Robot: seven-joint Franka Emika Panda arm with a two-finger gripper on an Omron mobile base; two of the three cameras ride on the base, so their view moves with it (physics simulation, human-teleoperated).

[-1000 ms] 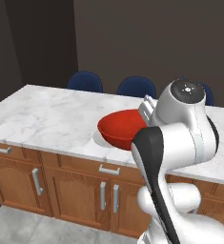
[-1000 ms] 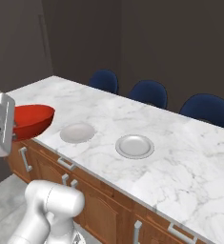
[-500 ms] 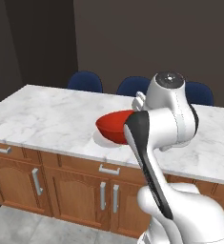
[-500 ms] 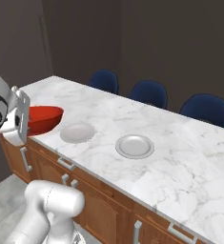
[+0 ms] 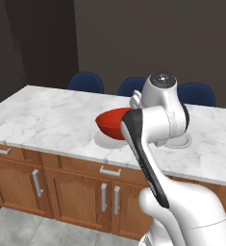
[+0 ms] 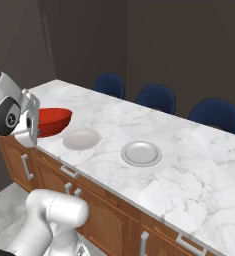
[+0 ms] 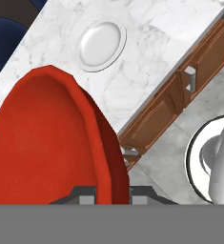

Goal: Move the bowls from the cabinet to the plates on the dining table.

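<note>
A glossy red bowl (image 5: 110, 124) (image 6: 54, 120) hangs tilted well above the dining table (image 5: 47, 115) near its front edge. My gripper (image 6: 38, 125) (image 7: 111, 196) is shut on the bowl's rim, and the bowl (image 7: 46, 143) takes up the left of the hand view. One pale plate (image 6: 81, 139) (image 5: 103, 140) lies on the marble beside and partly under the bowl. The other plate (image 6: 141, 153) (image 5: 183, 141) lies further right. A single plate (image 7: 100, 43) appears beyond the bowl in the hand view. The cabinet is out of view.
Dark blue chairs (image 5: 85, 81) (image 6: 156, 97) stand along the table's far side. Brown wooden doors and drawers with grey handles (image 5: 37, 182) (image 7: 189, 78) run under the marble front edge. My own arm (image 5: 153, 125) hides part of the table.
The arm has swung the red bowl forward over the table towards the nearer plate. The hand has turned with it. The plates have not moved.
</note>
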